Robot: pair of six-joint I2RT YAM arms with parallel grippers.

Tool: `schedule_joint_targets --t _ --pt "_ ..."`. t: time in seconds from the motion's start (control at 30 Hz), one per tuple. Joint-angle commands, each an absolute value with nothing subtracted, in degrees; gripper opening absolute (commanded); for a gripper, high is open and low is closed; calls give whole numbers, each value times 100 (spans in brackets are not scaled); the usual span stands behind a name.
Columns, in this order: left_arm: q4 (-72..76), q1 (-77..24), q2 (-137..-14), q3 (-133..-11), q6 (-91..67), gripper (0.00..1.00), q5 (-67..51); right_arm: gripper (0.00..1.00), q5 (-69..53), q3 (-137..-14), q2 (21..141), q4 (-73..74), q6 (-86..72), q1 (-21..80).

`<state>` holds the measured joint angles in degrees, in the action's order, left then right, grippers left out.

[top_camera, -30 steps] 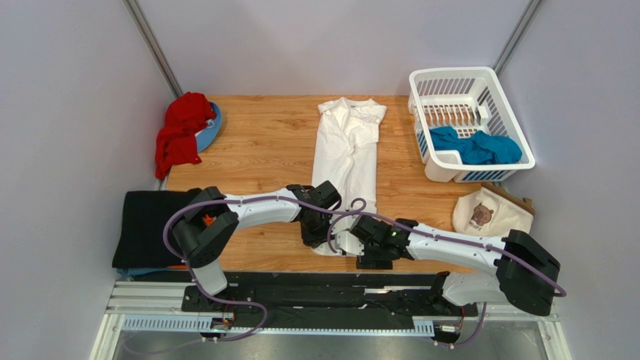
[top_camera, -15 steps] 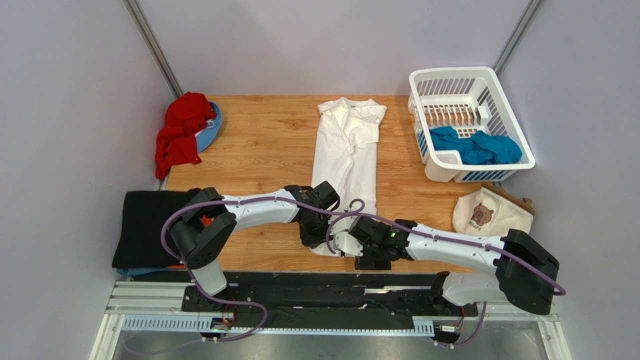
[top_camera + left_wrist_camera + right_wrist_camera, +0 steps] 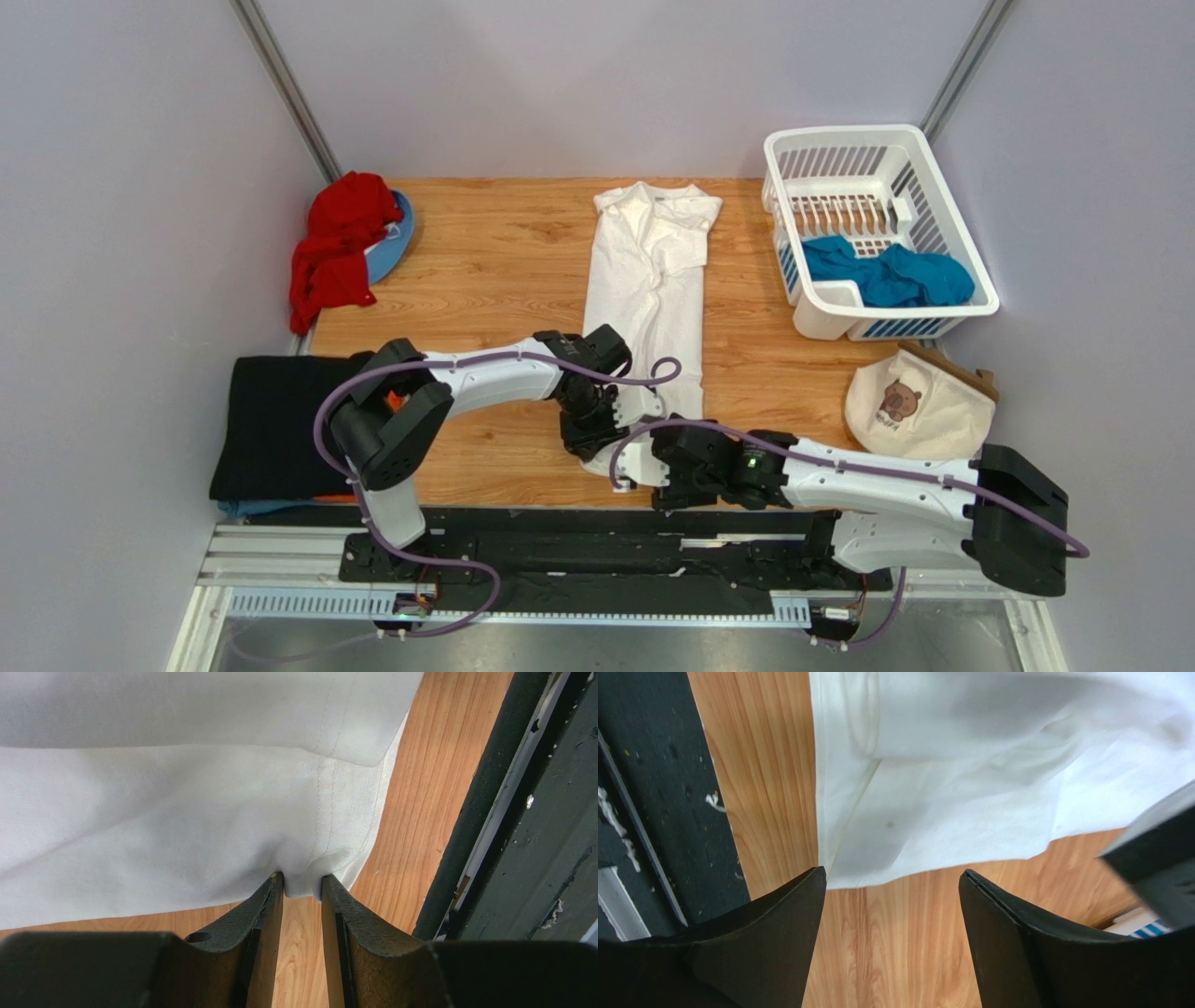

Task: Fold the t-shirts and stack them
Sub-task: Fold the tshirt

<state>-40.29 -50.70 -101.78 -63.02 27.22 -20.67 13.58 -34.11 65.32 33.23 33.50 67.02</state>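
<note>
Swinging nearer and to the left since the earlier frame, the right arm now lies low along the near edge of the desk (image 3: pixel 477 266), and its right gripper (image 3: pixel 892 876) has come to the near right corner of the white t-shirt (image 3: pixel 648 280). Its jaws are spread wide, with the hem just beyond their tips and nothing between them. The left gripper (image 3: pixel 303 882) has barely shifted. It is pinching a small fold of the same near hem. From above, both grippers cover the shirt's near end, so the pinch shows only in the left wrist view. The white t-shirt runs as a long narrow strip from there to the far middle of the desk, with no print visible. A black t-shirt (image 3: pixel 274 420) lies at the near left, hanging past the desk's edge, with something orange and blue under it that is hard to make out. A bunched red garment (image 3: pixel 337 245) sits far left on a blue plate (image 3: pixel 400 235). The teal t-shirt (image 3: pixel 884 273) is in the white basket (image 3: pixel 849 135) at the far right, with a cream bag (image 3: pixel 919 399) nearer.
</note>
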Motion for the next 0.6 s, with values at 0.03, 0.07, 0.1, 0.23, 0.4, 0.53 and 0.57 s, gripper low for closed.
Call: schedule_joint_targets --t 0.03,0.07,0.1,0.23,0.4,0.53,0.57 --pt "-4139 -5071 -10608 -6503 2944 36 -2294 75 1740 -3357 6363 2567 3524 6943" --pt "-4174 -5071 -10652 -6530 2962 36 -2355 75 1766 -3357 6398 2558 3542 6943" --pt "-4253 -5071 -10687 -6574 3023 36 -2416 75 1784 -3366 6503 2532 3568 6943" --pt "-4464 -5071 -10837 -6793 3146 36 -2531 75 1837 -3287 6653 2400 3674 6943" --pt "-4561 -5071 -10863 -6873 3208 36 -2531 75 1811 -3226 6715 2408 3691 6952" --pt "-4597 -5071 -10872 -6855 3261 36 -2479 75 1741 -3208 6680 2522 3674 6943" --pt "-4597 -5063 -10872 -6847 3278 36 -2479 75 1749 -3182 6662 2531 3674 6943"
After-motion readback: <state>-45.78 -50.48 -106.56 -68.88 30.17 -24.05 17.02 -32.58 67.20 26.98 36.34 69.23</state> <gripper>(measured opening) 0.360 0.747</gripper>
